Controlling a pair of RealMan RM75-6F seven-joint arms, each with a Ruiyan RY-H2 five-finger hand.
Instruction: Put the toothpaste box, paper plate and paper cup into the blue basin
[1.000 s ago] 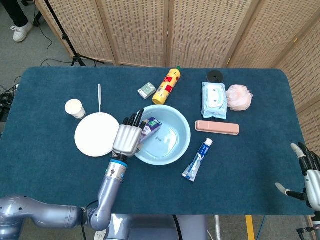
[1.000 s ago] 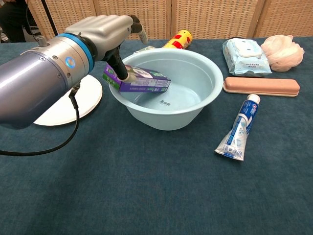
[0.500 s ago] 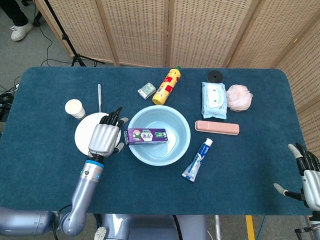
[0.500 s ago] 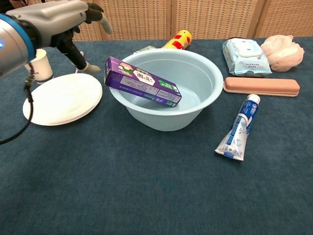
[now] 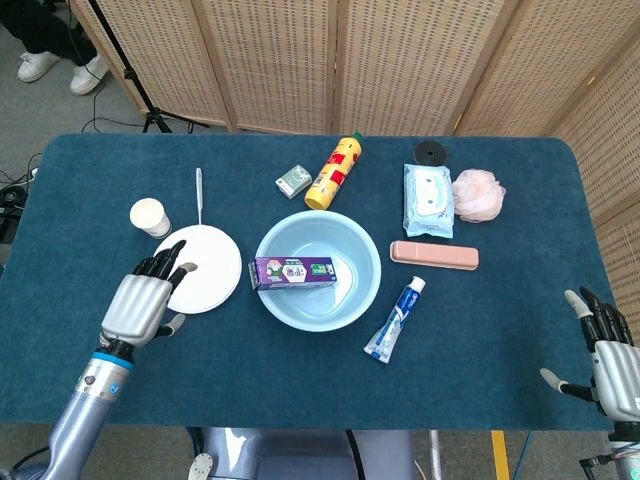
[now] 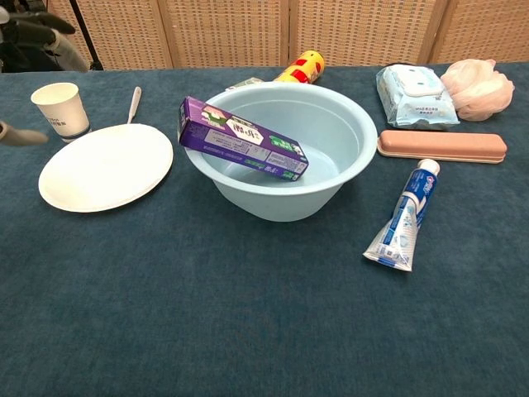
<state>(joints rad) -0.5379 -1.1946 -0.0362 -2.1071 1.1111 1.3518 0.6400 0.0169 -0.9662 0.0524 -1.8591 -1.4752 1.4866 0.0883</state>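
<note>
The purple toothpaste box lies tilted in the blue basin, one end propped on the basin's left rim. Left of the basin lies the white paper plate. Beyond the plate stands the paper cup. My left hand hovers open over the plate's near-left edge, holding nothing; the chest view shows only its fingers at the top left corner. My right hand sits open at the table's near right corner, far from everything.
A white spoon-like stick lies behind the plate. A yellow bottle and a small green box are behind the basin. At the right are a toothpaste tube, a pink case, a wipes pack and a pink sponge.
My left hand let go of the toothpaste box and drew back to the near left, past the plate. The box now rests in the basin. The right hand barely moved.
</note>
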